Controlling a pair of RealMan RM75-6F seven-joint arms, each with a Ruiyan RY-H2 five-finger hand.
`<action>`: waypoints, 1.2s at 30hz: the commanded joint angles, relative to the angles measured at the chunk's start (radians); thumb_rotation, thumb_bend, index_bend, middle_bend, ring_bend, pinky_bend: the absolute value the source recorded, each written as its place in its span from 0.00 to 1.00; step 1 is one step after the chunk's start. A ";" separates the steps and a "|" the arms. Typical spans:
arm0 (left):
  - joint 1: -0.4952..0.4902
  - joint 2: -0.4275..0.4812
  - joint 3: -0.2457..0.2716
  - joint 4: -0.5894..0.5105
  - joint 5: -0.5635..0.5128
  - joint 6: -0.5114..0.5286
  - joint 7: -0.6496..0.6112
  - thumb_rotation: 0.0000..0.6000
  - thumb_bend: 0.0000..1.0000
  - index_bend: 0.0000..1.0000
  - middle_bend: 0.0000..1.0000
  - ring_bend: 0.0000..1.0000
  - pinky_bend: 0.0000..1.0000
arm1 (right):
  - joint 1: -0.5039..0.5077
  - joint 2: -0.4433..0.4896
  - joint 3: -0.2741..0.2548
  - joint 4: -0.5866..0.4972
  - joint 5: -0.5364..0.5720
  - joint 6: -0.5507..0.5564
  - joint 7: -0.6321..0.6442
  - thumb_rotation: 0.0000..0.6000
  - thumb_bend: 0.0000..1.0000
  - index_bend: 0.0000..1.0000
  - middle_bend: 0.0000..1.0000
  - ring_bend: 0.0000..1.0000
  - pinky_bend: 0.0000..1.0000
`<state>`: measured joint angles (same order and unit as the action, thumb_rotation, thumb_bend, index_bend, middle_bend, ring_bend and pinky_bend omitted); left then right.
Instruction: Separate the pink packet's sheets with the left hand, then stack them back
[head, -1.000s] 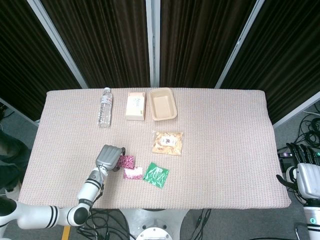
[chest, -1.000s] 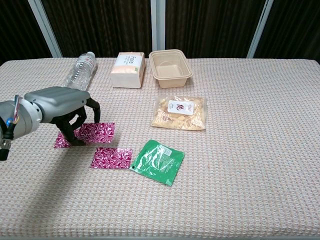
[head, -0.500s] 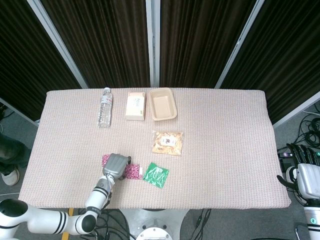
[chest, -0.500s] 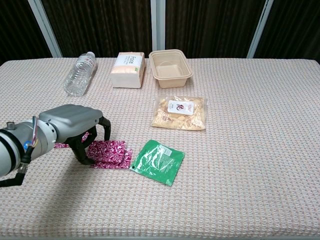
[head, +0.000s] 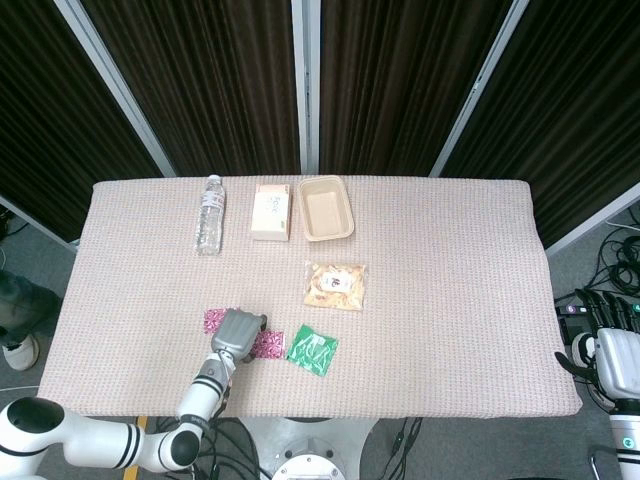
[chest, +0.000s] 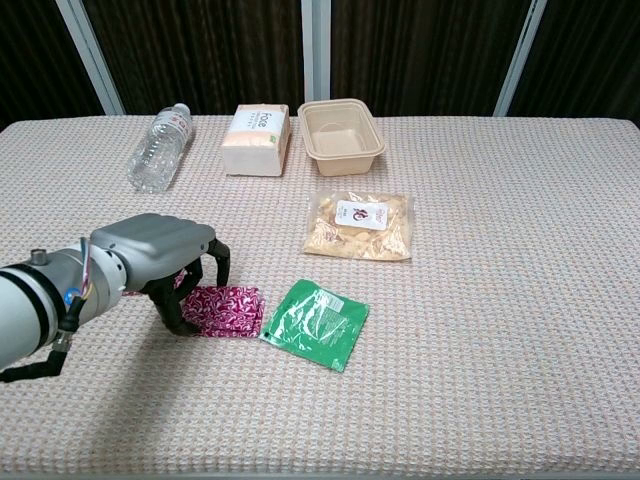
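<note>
Since 1 s ago, left hand slid right w/ a pink sheet, now just left of green packet, fingers curled over it; grip unclear. Risk: sheets land misaligned. Right hand idle off table's right edge, state unclear.

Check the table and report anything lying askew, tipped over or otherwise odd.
The water bottle lies on its side near the far edge. The green packet sits skewed to the table edges, its corner touching the pink sheets under the left hand. A bit of pink sheet pokes out beyond the hand. Nothing looks spilled or damaged.
</note>
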<state>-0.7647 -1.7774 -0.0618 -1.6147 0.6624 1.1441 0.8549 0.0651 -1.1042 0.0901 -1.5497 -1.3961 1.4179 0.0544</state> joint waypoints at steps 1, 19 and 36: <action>-0.002 -0.001 -0.002 -0.002 -0.006 -0.002 0.004 1.00 0.24 0.45 0.86 0.85 0.94 | 0.000 0.000 0.001 0.000 0.001 0.000 0.000 1.00 0.05 0.09 0.09 0.01 0.00; -0.014 -0.006 0.002 -0.011 -0.036 -0.015 0.025 1.00 0.23 0.40 0.86 0.85 0.94 | -0.003 0.001 -0.001 0.001 0.005 -0.002 0.002 1.00 0.05 0.09 0.09 0.01 0.00; 0.012 0.119 -0.027 0.014 0.021 0.000 -0.057 1.00 0.22 0.37 0.86 0.85 0.94 | -0.001 0.002 0.002 -0.003 0.004 -0.003 0.001 1.00 0.06 0.09 0.09 0.01 0.00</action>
<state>-0.7585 -1.6714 -0.0844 -1.6175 0.6913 1.1518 0.8066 0.0637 -1.1018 0.0920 -1.5523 -1.3922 1.4154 0.0555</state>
